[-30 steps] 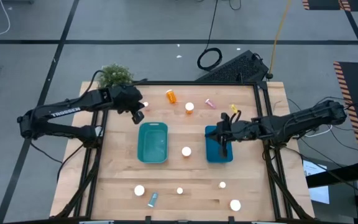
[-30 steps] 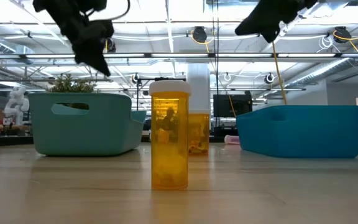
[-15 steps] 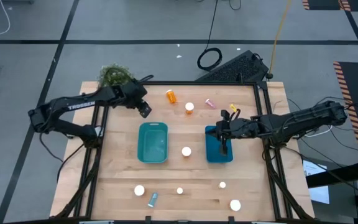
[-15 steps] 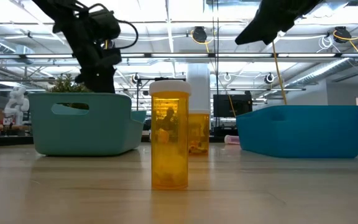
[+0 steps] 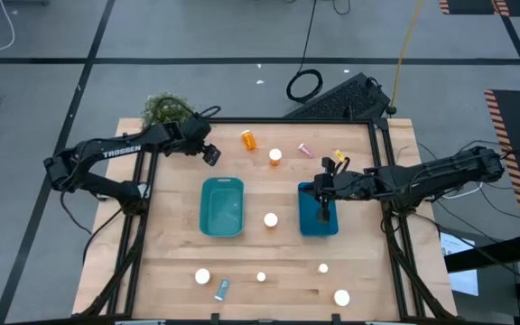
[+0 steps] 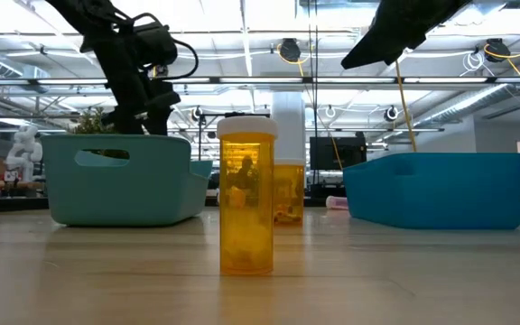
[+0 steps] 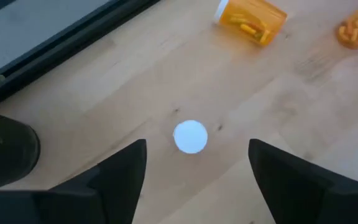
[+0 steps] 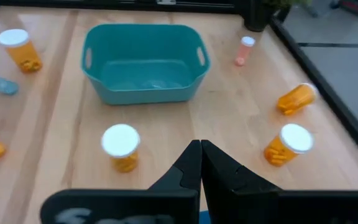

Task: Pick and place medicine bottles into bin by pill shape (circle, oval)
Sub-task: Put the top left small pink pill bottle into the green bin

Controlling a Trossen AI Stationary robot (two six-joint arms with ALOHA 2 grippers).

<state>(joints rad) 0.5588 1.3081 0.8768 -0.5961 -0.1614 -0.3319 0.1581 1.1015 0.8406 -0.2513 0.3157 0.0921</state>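
Bins: 2, side by side mid-table, a gap between them. Teal bin on the left arm's side, blue bin on the right arm's side. I see no bottle inside the teal bin; the blue bin's inside is partly hidden by the arm.

Medicine bottles, counted from overhead:
- Upright with white cap up, 6: one between the bins, one on the far side of the table, four along the near edge.
- Lying on their side, 3: orange bottle and small pink bottle on the far side, blue bottle on the near edge.
- One small yellow item near the pink bottle; too small to tell what it is.
- One more white-capped bottle, seen from both wrists, standing on the wood.

That makes 10 sure, 11 with the yellow item. All lie on the table, none in a bin that I can see.

Left gripper: at the far left corner, near the potted plant, count 1. Fingers spread wide, one on each side of the white-capped bottle, not touching it. Whether it is above the cap or level with it, I cannot tell.

Right gripper: hangs over the blue bin, fingers pressed together, nothing between them.
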